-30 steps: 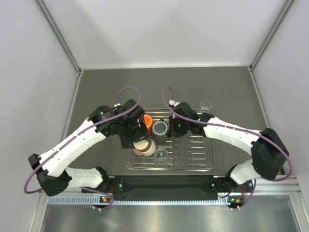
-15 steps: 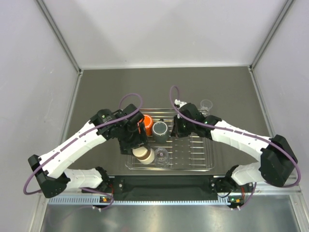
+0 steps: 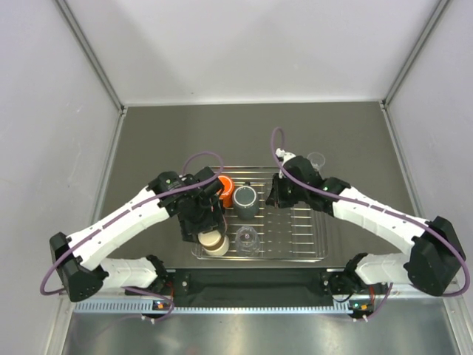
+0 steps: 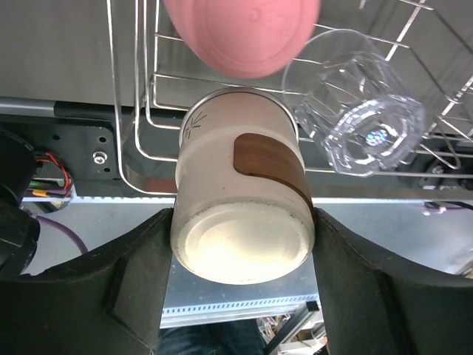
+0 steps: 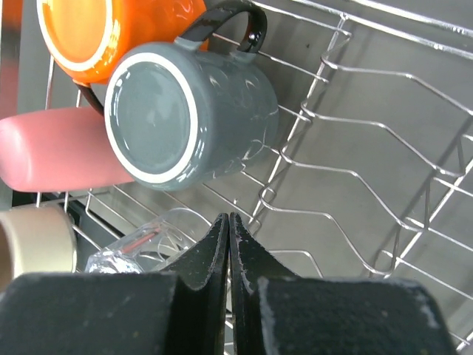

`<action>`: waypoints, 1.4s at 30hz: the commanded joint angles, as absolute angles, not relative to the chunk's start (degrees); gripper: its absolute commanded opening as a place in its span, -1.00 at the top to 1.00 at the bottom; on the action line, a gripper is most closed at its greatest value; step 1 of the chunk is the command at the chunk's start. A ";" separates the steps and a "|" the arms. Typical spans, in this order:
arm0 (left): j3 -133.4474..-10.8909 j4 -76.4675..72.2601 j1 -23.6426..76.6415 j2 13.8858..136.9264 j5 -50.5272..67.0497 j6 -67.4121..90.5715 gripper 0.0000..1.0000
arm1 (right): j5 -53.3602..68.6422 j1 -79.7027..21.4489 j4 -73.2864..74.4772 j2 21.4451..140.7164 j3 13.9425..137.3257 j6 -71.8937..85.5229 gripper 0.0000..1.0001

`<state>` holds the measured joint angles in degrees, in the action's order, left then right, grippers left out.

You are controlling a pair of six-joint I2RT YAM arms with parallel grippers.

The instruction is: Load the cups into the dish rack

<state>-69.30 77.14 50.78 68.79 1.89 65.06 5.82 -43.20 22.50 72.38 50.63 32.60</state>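
Observation:
My left gripper point(image 3: 205, 225) is shut on the cream cup point(image 3: 215, 243), holding it over the near left corner of the dish rack point(image 3: 322, 254). In the left wrist view the cream cup point(image 4: 240, 214) sits between my fingers point(image 4: 133, 281), base toward the camera, with the pink cup point(image 4: 240, 33) and a clear cup point(image 4: 362, 126) beyond it in the rack point(image 4: 140, 111). The orange cup point(image 3: 226, 188), dark grey cup point(image 3: 245, 200) and clear cup point(image 3: 247, 238) stand in the rack. My right gripper point(image 3: 275, 194) is shut and empty, just right of the grey cup point(image 5: 177, 118).
Another clear cup point(image 3: 316, 159) stands on the table just beyond the rack's far right corner. The right half of the rack holds only bare wire prongs point(image 5: 369, 126). The metal rail point(image 3: 259, 303) runs along the near edge.
My left gripper has carried the cream cup toward the near left corner of the rack. My right gripper has drawn a little to the right, away from the grey cup.

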 commanded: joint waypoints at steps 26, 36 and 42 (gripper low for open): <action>-61.09 66.10 51.06 72.33 -3.25 66.97 1.00 | 5.19 -39.55 23.03 65.57 47.11 31.73 1.00; -58.89 63.11 51.06 74.27 -3.69 66.53 1.00 | 5.36 -38.76 23.73 64.25 46.49 31.47 1.00; -58.27 62.23 51.06 75.67 -2.99 66.18 0.91 | 5.80 -38.23 23.91 63.81 46.14 31.55 1.00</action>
<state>-58.41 64.40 50.98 75.05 -2.22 66.15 5.65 -39.18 24.97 65.93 46.46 32.51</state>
